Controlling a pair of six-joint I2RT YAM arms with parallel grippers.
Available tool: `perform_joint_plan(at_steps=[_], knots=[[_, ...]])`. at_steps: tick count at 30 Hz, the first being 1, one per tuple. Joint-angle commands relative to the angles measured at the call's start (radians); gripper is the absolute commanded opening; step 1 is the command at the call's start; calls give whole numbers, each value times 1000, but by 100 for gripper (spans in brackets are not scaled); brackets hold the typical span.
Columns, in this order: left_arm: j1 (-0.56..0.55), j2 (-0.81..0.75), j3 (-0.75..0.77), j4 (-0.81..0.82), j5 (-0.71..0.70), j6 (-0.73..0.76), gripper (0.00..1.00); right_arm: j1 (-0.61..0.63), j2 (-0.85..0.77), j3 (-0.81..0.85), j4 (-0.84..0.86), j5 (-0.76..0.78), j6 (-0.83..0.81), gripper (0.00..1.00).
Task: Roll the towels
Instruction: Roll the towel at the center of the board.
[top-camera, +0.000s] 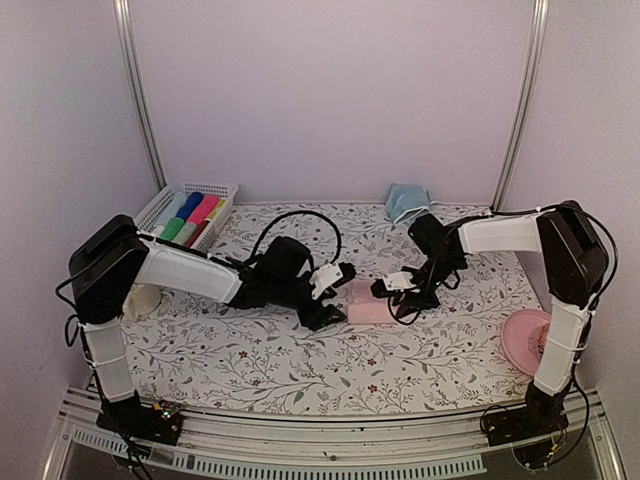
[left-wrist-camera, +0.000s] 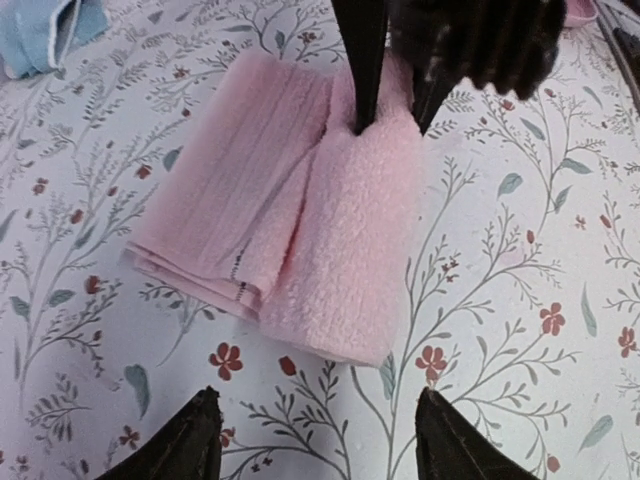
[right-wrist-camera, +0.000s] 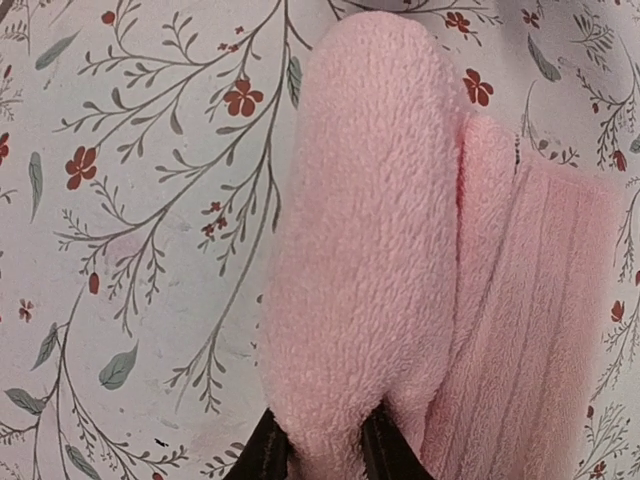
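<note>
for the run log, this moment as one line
step: rolling pink towel | right hand: pinching roll | left hand: open, clear | blue towel: crumpled at back

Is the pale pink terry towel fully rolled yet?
Partly: the towel has one rolled side, pinched by the right gripper; the rest lies flat.

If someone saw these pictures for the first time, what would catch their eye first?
The pale pink terry towel, half rolled at mid-table, with the right gripper pinching its rolled end and the left gripper open just short of it. Next, the white basket of bright cloth rolls at the far left and the crumpled light blue cloth at the far edge.
</note>
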Motion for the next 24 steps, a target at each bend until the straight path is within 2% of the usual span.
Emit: perform_joint_plan(at_steps=[1, 5, 10, 24], knots=[[-51, -94, -89, 187, -148, 101, 67, 8, 74, 49, -207, -95, -20, 15], [-118, -92, -123, 247, -213, 184, 68, 6, 96, 89, -286, -146, -46, 15], [-174, -37, -88, 257, -238, 248, 68, -7, 128, 103, -335, -158, -67, 15], [-212, 98, -5, 250, -266, 296, 68, -60, 179, 135, -364, -152, -32, 16]])
